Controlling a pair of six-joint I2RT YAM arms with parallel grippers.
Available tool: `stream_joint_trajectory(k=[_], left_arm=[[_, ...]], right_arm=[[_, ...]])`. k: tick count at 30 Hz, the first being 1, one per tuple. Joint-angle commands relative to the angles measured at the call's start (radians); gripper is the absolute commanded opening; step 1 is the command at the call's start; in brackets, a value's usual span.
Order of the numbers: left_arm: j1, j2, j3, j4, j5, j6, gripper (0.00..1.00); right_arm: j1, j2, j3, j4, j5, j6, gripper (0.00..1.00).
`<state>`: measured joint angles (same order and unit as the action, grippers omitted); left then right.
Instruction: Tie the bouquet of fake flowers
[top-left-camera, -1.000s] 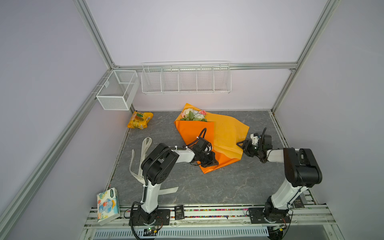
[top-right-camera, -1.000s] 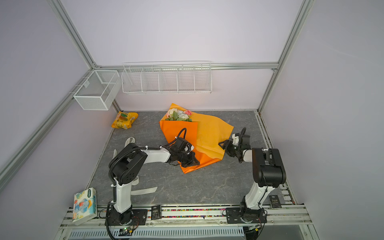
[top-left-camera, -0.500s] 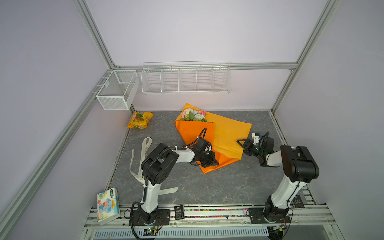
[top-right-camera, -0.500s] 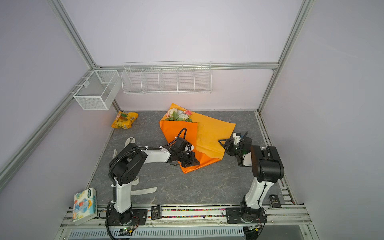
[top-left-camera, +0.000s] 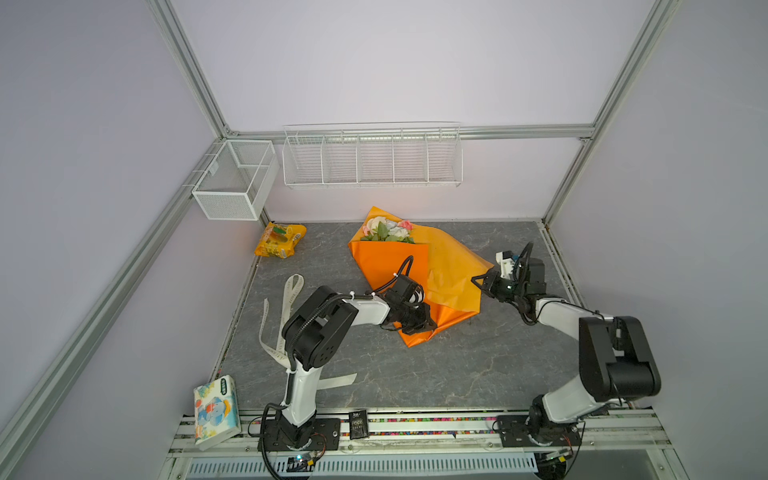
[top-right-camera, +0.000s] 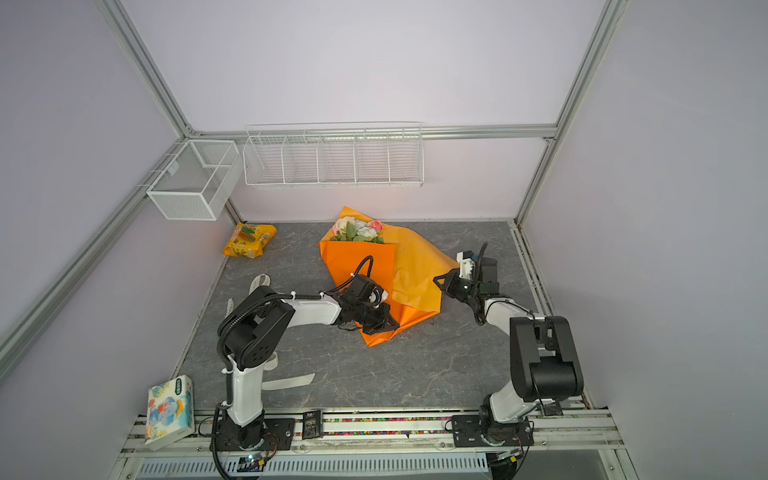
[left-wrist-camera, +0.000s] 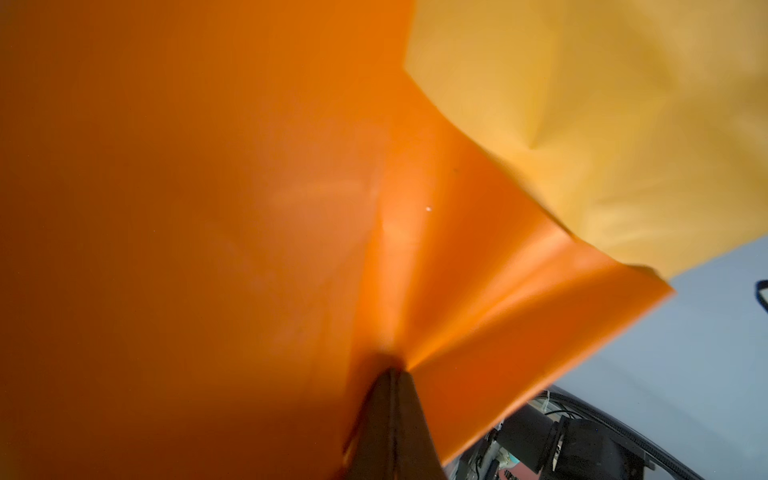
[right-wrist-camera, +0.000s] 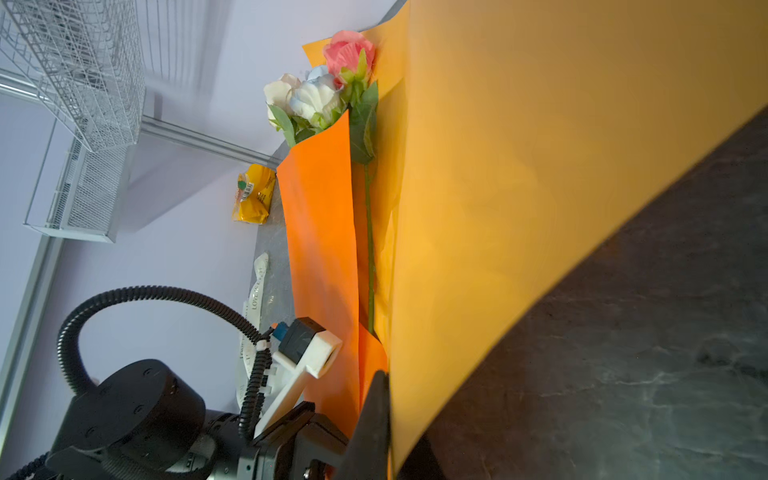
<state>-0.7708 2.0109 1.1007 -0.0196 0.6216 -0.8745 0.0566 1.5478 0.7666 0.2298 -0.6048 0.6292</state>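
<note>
Left gripper (top-left-camera: 424, 326): jaws as before, clamped flat on the pointed tail of the orange paper wrap (top-left-camera: 384, 266), pinning it low over the surface (top-left-camera: 415, 374).

Right gripper (top-left-camera: 477, 279): jaws stood wide a second ago, already over the edge of the paper. They have now come in and pinched thin on the edge of the wrap's loose paler flap (right-wrist-camera: 540, 166).

Bouquet of fake flowers (top-left-camera: 388, 230) lies beyond both jaws. One stem (right-wrist-camera: 369, 232) shows bare between the folded panel and the flap.

Judgement: flap is in hand, ready to fold across toward the left jaws.

Printed ribbon (right-wrist-camera: 257, 286) lies loose, well apart from both jaws. Tying not yet begun.
</note>
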Motion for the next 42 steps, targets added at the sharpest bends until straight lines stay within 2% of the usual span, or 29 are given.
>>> stream_joint_trajectory(k=[1,6,9,12,15,18,23,28,31,35,38,42], left_arm=[[0.001,-0.007,-0.016,-0.025,-0.041,0.014,0.03],[0.001,-0.013,-0.030,-0.015,-0.045,0.014,0.03],[0.001,-0.017,-0.032,-0.011,-0.049,0.011,0.03],[0.001,-0.027,-0.038,0.011,-0.044,0.005,0.03],[0.001,-0.067,-0.076,0.117,-0.007,-0.021,0.07],[0.001,-0.108,-0.100,0.202,0.026,-0.051,0.10],[-0.002,-0.137,-0.105,0.245,0.050,-0.055,0.14],[-0.007,-0.059,-0.052,0.220,0.097,-0.042,0.15],[-0.007,-0.006,-0.020,0.127,0.046,-0.016,0.12],[-0.007,0.026,-0.037,0.098,0.003,-0.035,0.07],[-0.008,0.022,-0.055,0.078,-0.038,-0.027,0.06],[-0.010,0.043,-0.025,0.010,-0.041,0.008,0.06]], right_arm=[[0.034,-0.049,0.049,-0.207,0.072,-0.114,0.07],[0.106,-0.087,0.096,-0.317,0.179,-0.162,0.07],[0.217,-0.096,0.159,-0.447,0.367,-0.228,0.07],[0.277,-0.109,0.165,-0.464,0.463,-0.220,0.07],[0.278,-0.094,0.178,-0.489,0.506,-0.182,0.07],[0.269,-0.079,0.182,-0.482,0.501,-0.176,0.07],[0.235,-0.080,0.181,-0.476,0.479,-0.130,0.07],[0.195,-0.098,0.150,-0.427,0.402,-0.081,0.07],[0.199,-0.097,0.150,-0.407,0.367,-0.074,0.07],[0.243,-0.112,0.163,-0.441,0.444,-0.079,0.07],[0.273,-0.117,0.171,-0.463,0.506,-0.082,0.07],[0.339,-0.105,0.198,-0.472,0.532,-0.113,0.07]])
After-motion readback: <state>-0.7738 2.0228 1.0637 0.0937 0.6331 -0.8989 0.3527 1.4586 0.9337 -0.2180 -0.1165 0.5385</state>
